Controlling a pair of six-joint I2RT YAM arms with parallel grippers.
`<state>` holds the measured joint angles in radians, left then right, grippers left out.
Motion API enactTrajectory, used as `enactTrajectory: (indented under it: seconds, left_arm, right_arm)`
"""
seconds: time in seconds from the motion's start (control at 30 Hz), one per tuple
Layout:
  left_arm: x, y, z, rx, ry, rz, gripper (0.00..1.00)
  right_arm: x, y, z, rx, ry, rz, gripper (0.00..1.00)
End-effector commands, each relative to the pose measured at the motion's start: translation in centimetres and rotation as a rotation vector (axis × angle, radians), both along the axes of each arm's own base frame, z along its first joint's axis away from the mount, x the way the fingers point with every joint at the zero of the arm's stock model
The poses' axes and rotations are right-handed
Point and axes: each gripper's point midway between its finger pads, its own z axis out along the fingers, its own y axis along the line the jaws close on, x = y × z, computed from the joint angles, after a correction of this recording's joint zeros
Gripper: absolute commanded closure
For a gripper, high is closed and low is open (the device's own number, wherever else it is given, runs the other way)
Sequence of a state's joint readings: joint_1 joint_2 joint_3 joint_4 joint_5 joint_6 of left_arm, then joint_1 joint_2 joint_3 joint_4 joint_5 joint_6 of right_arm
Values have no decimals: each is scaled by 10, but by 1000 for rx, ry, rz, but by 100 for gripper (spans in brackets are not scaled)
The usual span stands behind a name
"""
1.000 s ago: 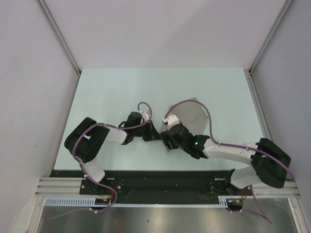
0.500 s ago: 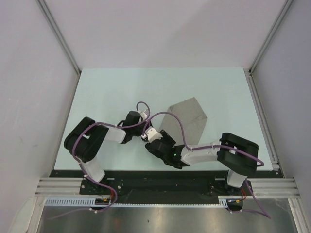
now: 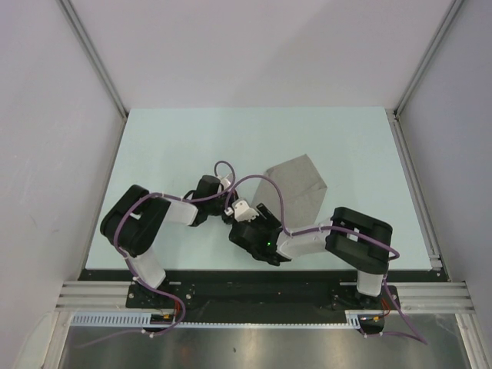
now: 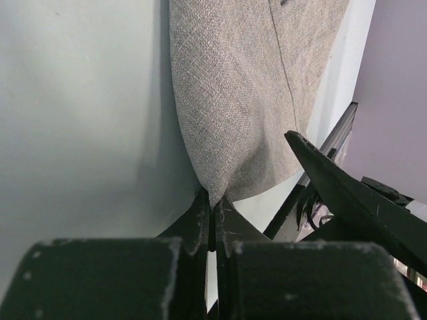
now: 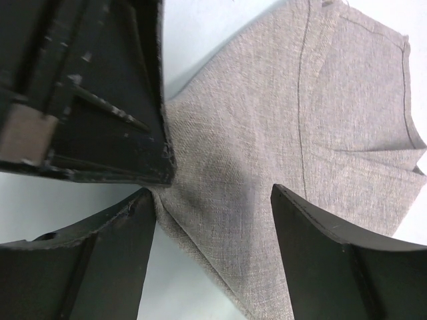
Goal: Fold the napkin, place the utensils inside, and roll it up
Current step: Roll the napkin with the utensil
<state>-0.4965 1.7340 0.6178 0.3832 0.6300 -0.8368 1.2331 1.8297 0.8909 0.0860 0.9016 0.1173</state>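
Observation:
The napkin [image 3: 296,184] is a plain grey-beige cloth lying on the table right of centre. My left gripper [image 3: 230,211] is shut on its near left corner; the left wrist view shows the cloth [image 4: 233,87] pinched to a point between my closed jaws [image 4: 213,200]. My right gripper [image 3: 243,221] is open right beside it. In the right wrist view its jaws [image 5: 213,217] straddle the cloth [image 5: 267,167] near the same corner without closing on it, and the left gripper's fingers [image 5: 93,87] sit at upper left. The spoon is out of view.
The pale green table [image 3: 169,146] has white walls at the back and sides. The black rail [image 3: 246,288] at the near edge holds both arm bases. The right arm's elbow [image 3: 361,238] is folded close to that edge.
My right arm has swung left and come lower, uncovering more of the napkin; its open gripper still sits beside the left gripper. The left gripper has kept its grip.

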Motion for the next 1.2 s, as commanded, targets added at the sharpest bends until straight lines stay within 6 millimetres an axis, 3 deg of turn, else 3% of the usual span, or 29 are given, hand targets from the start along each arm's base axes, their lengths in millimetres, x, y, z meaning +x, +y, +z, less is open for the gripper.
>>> enactTrajectory:
  seconds: [0.0,0.3,0.47,0.57,0.63,0.8,0.9,0.93,1.03,1.17]
  left_arm:
    - [7,2,18,-25,-35,-15,100]
    - [11,5,19,-25,-41,-9,100]
    - [12,7,20,-26,-44,-5,100]
    - [13,8,20,-25,-44,-5,100]
    - [13,7,21,-27,-49,-5,100]
    - [14,6,23,-27,-63,-21,100]
    - [17,6,29,-44,-81,-28,80]
    - [17,8,32,-55,-92,-23,61]
    - [20,26,30,-56,-90,45,31]
    - [24,50,32,6,-127,104,18]
  right_arm:
    - [6,-32,-5,-68,-21,-126,28]
    - [-4,-57,-1,-84,-16,-182,39]
    - [-10,-68,-11,-92,4,-190,43]
    - [-12,-67,-14,-104,4,-163,49]
    - [-13,-63,-15,-110,1,-128,59]
    - [-19,-42,-17,-51,50,15,69]
    - [-21,-37,-19,-50,104,87,74]
    - [-23,-34,-17,-43,118,112,78]
    - [-25,-26,-15,-27,173,179,91]
    - [-28,-16,-10,13,248,240,100]
